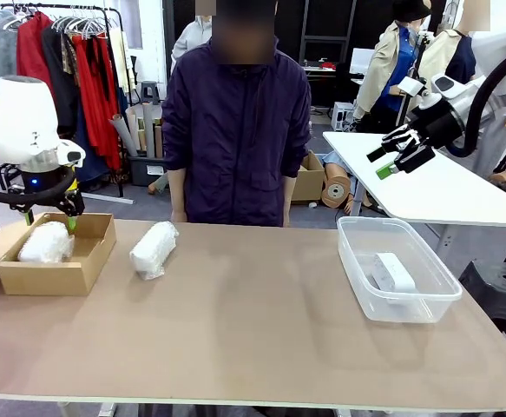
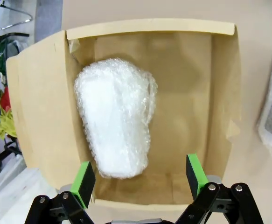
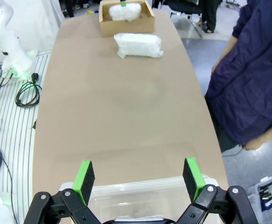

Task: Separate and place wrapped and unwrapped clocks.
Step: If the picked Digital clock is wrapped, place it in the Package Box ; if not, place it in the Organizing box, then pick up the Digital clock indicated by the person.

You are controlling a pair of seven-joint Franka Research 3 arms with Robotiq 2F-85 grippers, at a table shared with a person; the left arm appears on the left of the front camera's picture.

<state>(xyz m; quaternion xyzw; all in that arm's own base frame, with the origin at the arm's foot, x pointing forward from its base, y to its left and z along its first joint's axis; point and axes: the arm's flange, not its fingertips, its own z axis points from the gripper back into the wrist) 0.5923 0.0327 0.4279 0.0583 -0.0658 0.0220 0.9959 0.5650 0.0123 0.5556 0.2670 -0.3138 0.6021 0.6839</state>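
- The left gripper (image 2: 139, 177) hangs over the cardboard box (image 2: 222, 93) with its jaws spread wide and nothing between the green pads.
- One wrapped clock (image 2: 115, 116) lies free on the box floor, directly below the left gripper and ahead of its left-hand pad, its near end close to that pad.
- The second wrapped clock (image 1: 154, 249) rests on the table (image 1: 253, 330), outside the box wall and just off to the left gripper's side, nearer the table's middle.
- The right gripper (image 3: 139, 179) is held high above the clear plastic tub (image 1: 350, 256), jaws equally wide and empty; the bare clock (image 1: 393, 271) lies in the tub beneath it.
- Judged by their look, the bundles are light and springy: the bubble wrap will give before the hard clock inside resists, and the film may slide on the pads.
- The best hold on the loose bundle seems to be across its short width at mid-length, closing firmly enough to feel the core.
- The bare clock looks rigid, smooth and likely slippery; its long flat sides suit the pads.
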